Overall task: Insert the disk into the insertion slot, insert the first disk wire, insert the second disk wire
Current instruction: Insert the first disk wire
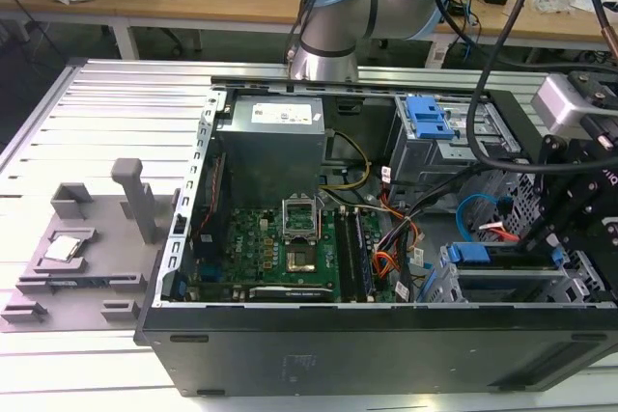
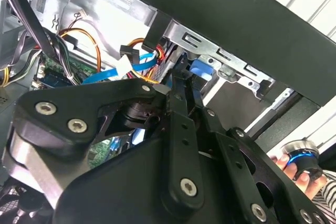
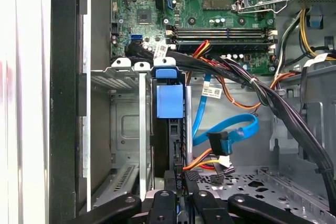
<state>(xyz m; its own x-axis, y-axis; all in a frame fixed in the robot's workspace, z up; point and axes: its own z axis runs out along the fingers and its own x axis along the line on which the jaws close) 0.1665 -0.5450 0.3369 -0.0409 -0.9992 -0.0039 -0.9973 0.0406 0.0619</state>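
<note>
Slatted bench [image 1: 116,113], open computer [image 1: 386,354]: at the exterior view's right, the disk [image 3: 170,100] stands edgewise in the slot [image 3: 143,129]. My gripper [image 3: 177,182], pinched shut and apparently empty, sits at its end. I'd push squarely, sparing the cables [image 3: 231,129].

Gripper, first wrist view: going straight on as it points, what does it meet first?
Most likely the disk, standing on edge in its blue carrier inside the slot; the gripper points at its near end. Loose wires lie just beside that line. Depth is unclear, so it may already touch.
</note>
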